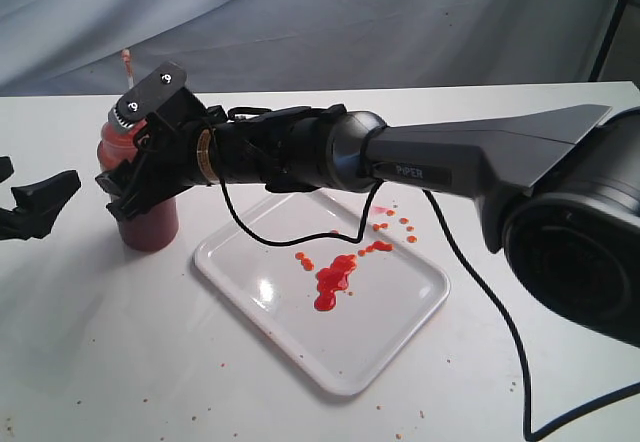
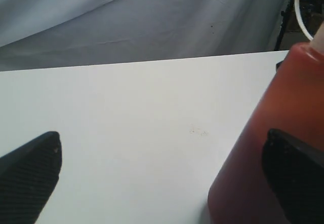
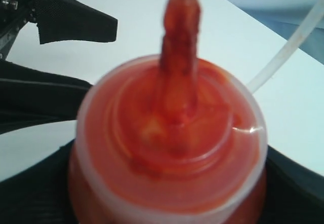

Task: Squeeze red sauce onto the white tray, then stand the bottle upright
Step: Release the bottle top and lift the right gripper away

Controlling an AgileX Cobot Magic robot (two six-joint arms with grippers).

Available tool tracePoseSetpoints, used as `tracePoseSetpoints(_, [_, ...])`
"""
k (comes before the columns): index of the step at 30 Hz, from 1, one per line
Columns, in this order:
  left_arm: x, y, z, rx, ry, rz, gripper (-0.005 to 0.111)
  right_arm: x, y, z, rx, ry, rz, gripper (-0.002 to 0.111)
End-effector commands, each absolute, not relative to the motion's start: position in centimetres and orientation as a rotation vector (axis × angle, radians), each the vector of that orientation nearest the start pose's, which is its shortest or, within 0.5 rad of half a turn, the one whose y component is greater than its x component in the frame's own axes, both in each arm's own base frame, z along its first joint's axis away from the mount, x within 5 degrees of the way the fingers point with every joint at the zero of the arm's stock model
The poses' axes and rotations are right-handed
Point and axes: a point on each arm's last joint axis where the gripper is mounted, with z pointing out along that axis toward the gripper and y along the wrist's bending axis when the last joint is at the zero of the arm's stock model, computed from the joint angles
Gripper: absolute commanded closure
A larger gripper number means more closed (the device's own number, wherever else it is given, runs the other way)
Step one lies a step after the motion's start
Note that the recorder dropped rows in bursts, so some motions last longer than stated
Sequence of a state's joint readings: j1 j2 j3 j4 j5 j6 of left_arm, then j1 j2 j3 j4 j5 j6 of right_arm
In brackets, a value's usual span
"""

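Observation:
The bottle (image 1: pixel 152 226), translucent with dark red sauce inside, stands upright on the table just left of the white tray (image 1: pixel 243 272). My right gripper (image 1: pixel 126 184) reaches across from the right and is shut on the bottle's body. In the right wrist view the bottle's cone nozzle (image 3: pixel 180 51) points up at the camera, with black fingers (image 3: pixel 30 188) at either side. The red sauce (image 1: pixel 332 282) lies on the tray as a blob with small drops around it. My left gripper (image 1: pixel 38 208) stands open at the far left, and the bottle (image 2: pixel 283 133) sits beside one of its fingers (image 2: pixel 296 181).
A black cable (image 1: pixel 300 238) hangs from the right arm over the tray's back edge. The bottle's thin tether (image 3: pixel 283 46) sticks out sideways. A grey cloth backdrop (image 1: pixel 330 22) runs behind the white table. Small crumbs dot the table near the front.

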State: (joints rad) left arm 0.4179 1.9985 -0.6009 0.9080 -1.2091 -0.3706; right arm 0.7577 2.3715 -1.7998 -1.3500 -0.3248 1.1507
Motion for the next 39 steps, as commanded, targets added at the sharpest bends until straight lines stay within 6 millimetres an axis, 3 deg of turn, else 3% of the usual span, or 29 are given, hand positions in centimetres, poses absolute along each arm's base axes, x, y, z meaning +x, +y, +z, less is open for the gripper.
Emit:
tracePoseSetpoints(1, [29.7, 5.9, 11.2, 0.223, 1.758, -0.438, 0.002, 37.0, 39.4, 17.8, -1.088, 1.658, 0.726, 0.058])
tracePoseSetpoints(4, [29.7, 5.9, 11.2, 0.223, 1.758, -0.438, 0.002, 37.0, 39.4, 17.9, -1.070, 1.665, 0.737, 0.043])
tracePoseSetpoints(10, [29.7, 5.9, 11.2, 0.223, 1.758, -0.438, 0.002, 37.0, 39.4, 17.9, -1.070, 1.665, 0.737, 0.028])
tracePoseSetpoints(24, [29.7, 6.0, 11.2, 0.218, 1.758, -0.435, 0.002, 37.5, 39.0, 18.2, -1.037, 1.693, 0.667, 0.028])
tracePoseSetpoints(33, [29.7, 6.0, 11.2, 0.217, 1.758, -0.437, 0.002, 36.9, 38.2, 21.4, -1.071, 1.694, 0.634, 0.028])
tracePoseSetpoints(39, [29.7, 6.0, 11.2, 0.220, 1.758, -0.439, 0.002, 35.3, 36.8, 22.8, -1.049, 1.755, 0.661, 0.028])
